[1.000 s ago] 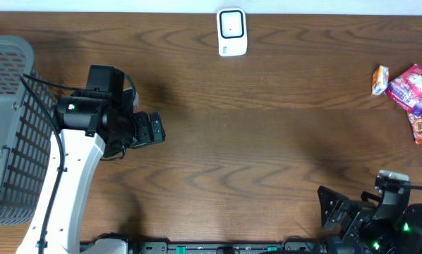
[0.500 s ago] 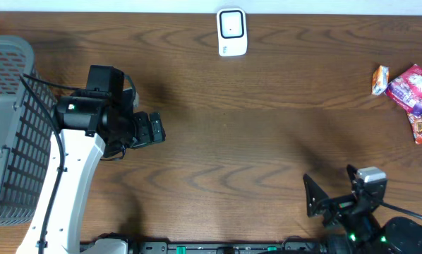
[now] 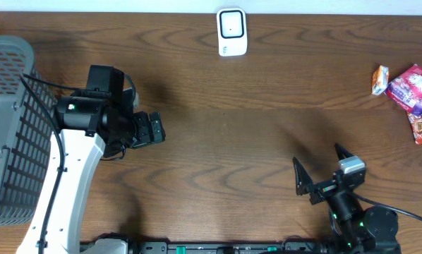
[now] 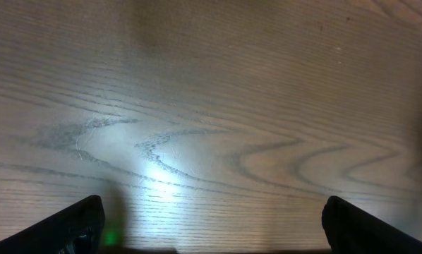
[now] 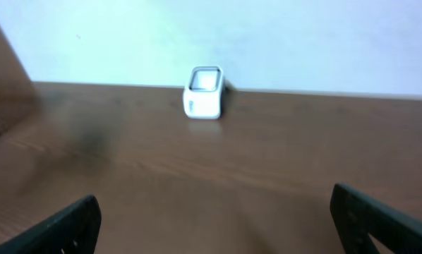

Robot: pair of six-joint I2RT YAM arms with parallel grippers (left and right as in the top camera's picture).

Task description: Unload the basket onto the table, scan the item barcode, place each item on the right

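Swinging in from the near corner since a second ago, my right gripper (image 3: 317, 166) hangs wide open, empty. Pink and orange snack packets (image 3: 412, 88) lie well off to its right; the white scanner (image 3: 232, 32) stands far ahead. My left gripper (image 3: 154, 129) gapes empty too.

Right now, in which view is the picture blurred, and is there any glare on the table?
Right wrist view: soft all over, and the white scanner has fuzzy edges. Left wrist view: a bright glare patch on the table near the bottom, with the wood grain otherwise clear. Overhead view: sharp and evenly lit, with only faint shadows on the wood.
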